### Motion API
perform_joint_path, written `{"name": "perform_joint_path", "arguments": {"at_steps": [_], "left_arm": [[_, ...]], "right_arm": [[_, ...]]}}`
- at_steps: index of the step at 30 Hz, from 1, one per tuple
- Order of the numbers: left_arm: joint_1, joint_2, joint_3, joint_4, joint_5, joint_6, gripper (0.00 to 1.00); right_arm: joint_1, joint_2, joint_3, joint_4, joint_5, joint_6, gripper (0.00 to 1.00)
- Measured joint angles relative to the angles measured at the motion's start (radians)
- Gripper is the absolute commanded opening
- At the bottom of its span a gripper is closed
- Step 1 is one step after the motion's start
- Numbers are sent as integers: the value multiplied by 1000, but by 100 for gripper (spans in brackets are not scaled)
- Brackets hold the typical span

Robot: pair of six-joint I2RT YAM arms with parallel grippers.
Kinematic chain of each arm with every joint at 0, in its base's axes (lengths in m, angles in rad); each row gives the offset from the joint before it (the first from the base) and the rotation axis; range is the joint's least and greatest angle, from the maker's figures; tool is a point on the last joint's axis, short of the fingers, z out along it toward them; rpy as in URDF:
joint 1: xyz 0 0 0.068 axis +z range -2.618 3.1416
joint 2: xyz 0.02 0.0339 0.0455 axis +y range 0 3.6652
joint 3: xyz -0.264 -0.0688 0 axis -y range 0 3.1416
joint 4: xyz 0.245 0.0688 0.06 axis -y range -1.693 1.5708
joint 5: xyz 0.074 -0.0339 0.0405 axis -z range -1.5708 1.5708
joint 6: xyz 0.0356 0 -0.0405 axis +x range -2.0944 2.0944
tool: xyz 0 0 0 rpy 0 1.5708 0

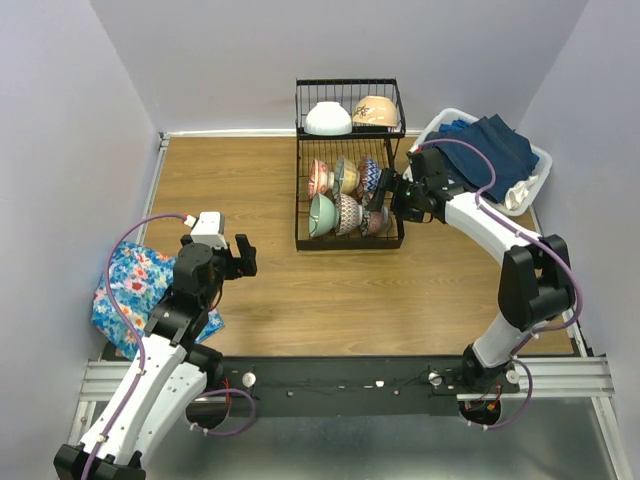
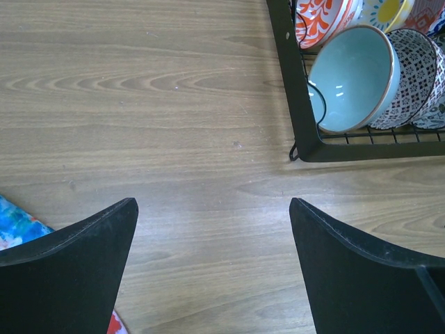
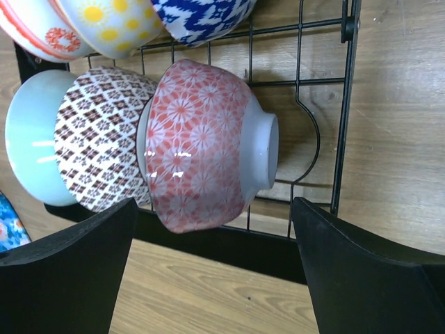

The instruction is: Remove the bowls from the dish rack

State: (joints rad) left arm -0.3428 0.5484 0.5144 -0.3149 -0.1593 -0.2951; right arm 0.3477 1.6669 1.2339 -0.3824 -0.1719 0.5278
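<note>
The black wire dish rack [image 1: 298, 215] stands at the back middle of the table. Six bowls stand on edge in its lower tray: mint-green [image 1: 321, 213], brown-patterned [image 1: 346, 213] and pink [image 1: 375, 220] in front, three more behind. A white bowl [image 1: 328, 119] and a beige bowl [image 1: 376, 111] lie upside down in the raised basket. My right gripper [image 1: 383, 200] is open at the rack's right side, with the pink bowl [image 3: 201, 146] just beyond its spread fingers. My left gripper [image 1: 246, 256] hangs open over bare wood, left of the rack and the mint bowl [image 2: 351, 80].
A white plastic basket [image 1: 535, 160] of blue cloths [image 1: 490, 145] sits right of the rack, behind the right arm. A floral cloth [image 1: 135, 290] lies at the table's left front edge. Walls close the table at the back and sides.
</note>
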Motion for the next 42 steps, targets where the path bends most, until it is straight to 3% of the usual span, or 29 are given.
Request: {"name": "perform_joint_path", "arguments": {"at_steps": [19,29,34,39,42], "left_arm": [[0,-8,0,0,1,4,99],[0,-8,0,0,1,12,99],[0,-8,0,0,2,14,99],[0,-8,0,0,7,14,99],[0,-8,0,0,7,14,99]], "right_arm": [[0,115,17,78,-32,12,87],[0,127,33,81,-58,-31,74],[0,127,33,81,-61,-46,63],[0,126,33,81,-63,-50,44],[0,126,36,75,-63,-53,39]]}}
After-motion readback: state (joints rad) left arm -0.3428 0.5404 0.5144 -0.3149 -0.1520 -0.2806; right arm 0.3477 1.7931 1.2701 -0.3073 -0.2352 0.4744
